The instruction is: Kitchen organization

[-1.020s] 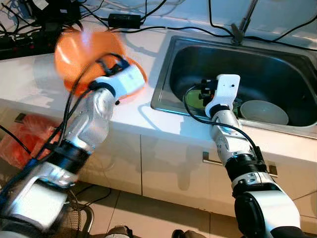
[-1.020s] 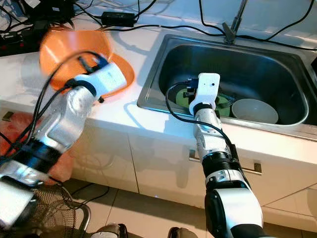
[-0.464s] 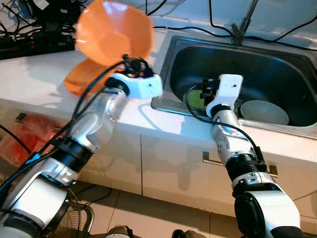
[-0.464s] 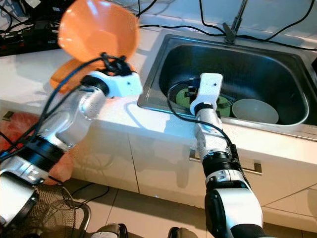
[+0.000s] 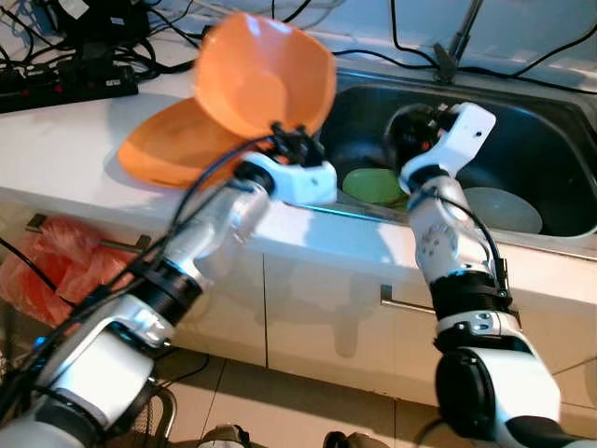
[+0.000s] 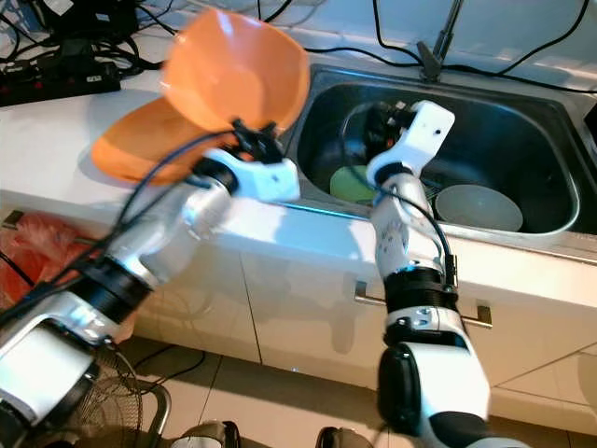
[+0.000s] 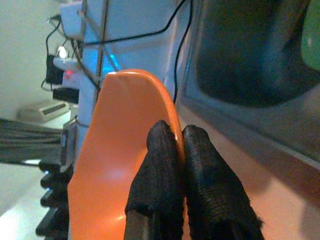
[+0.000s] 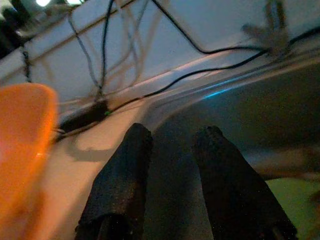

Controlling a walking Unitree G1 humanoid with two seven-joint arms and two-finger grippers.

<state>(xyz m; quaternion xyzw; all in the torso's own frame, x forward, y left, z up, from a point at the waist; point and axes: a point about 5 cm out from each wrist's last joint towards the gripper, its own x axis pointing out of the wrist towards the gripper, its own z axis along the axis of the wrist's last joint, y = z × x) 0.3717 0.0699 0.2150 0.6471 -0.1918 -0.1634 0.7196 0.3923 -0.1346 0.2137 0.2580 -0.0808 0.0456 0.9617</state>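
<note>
My left gripper (image 5: 283, 138) is shut on the rim of an orange bowl (image 5: 266, 73), which it holds tilted on edge above the counter beside the sink's left rim. In the left wrist view both fingertips (image 7: 165, 137) pinch that bowl's (image 7: 115, 165) rim. An orange plate (image 5: 173, 145) lies flat on the white counter behind it. Inside the steel sink (image 5: 560, 140) rest a green plate (image 5: 373, 185) and a white bowl (image 5: 504, 210). My right gripper (image 5: 409, 131) hangs open above the green plate, holding nothing; its fingers (image 8: 125, 165) stand apart in the right wrist view.
A faucet (image 5: 457, 47) rises behind the sink. Black cables and a power strip (image 5: 65, 84) run along the counter's back left. A red bag (image 5: 47, 271) hangs under the counter on the left, and cabinet doors with a metal handle (image 5: 401, 303) are below.
My left arm swung the orange bowl to the right, from over the plate to the sink's left rim. My right gripper rose over the sink and tilted upward.
</note>
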